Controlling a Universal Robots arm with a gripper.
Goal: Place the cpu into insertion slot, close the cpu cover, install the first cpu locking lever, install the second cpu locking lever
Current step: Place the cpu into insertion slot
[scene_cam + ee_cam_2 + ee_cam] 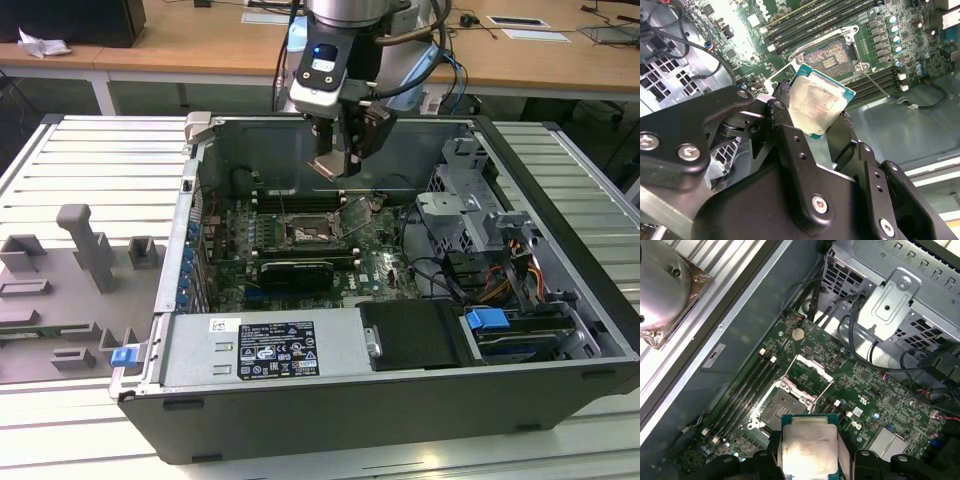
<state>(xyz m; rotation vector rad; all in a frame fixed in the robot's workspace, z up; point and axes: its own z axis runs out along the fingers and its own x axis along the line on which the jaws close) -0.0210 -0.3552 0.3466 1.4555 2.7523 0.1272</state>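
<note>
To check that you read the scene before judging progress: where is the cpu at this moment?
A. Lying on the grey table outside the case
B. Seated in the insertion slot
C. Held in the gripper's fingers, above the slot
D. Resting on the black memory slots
C: in the second wrist view the cpu is clamped between the fingers of the gripper, apart from the insertion slot, which lies bare beyond it.

The hand [813, 116] clamps the cpu [819, 106] by 2 opposite edges, clear of the uncovered insertion slot [830, 57].
</note>
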